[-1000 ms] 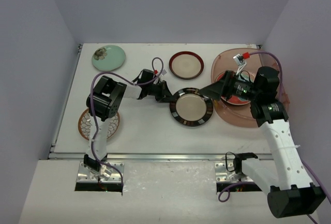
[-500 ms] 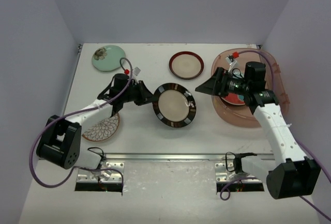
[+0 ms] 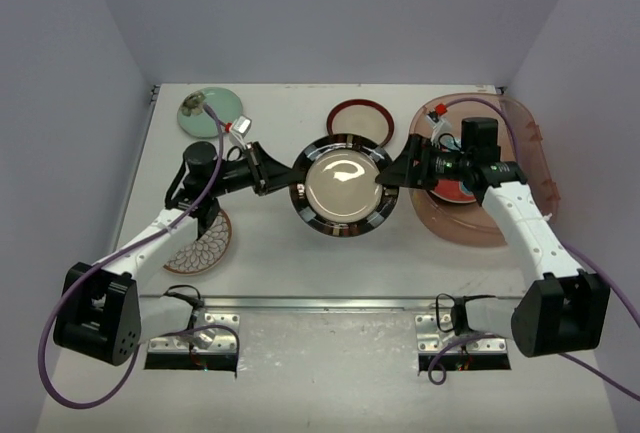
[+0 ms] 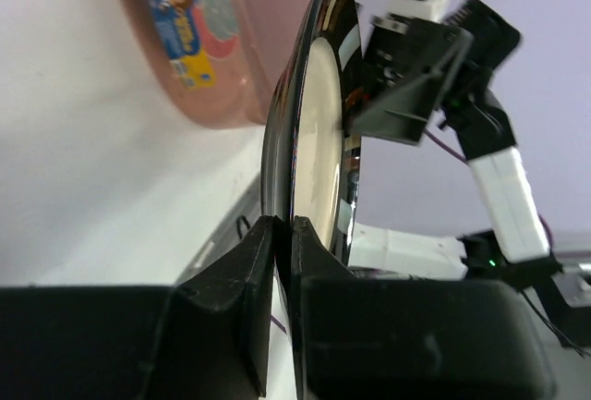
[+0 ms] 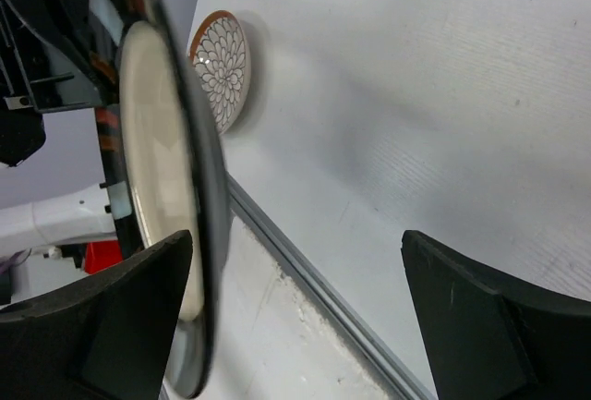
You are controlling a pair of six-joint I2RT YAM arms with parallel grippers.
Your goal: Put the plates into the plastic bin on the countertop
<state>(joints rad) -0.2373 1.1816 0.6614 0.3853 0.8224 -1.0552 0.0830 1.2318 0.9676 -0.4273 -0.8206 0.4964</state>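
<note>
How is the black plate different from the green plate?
The black plate is pinched by the left fingers; the green plate lies flat on the table. The black plate has a dark rim and cream middle; the green plate is pale green with a small brown mark. Both are round.

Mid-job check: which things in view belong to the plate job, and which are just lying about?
Job: black-rimmed round ceramic plate, clamped in the left jaws; mint green round plate; maroon-rimmed round plate; brown-white petal-patterned plate; red plate inside the translucent pinkish plastic bin; white countertop.
Not part of it: purple arm cables; metal base plates at the near edge.
</note>
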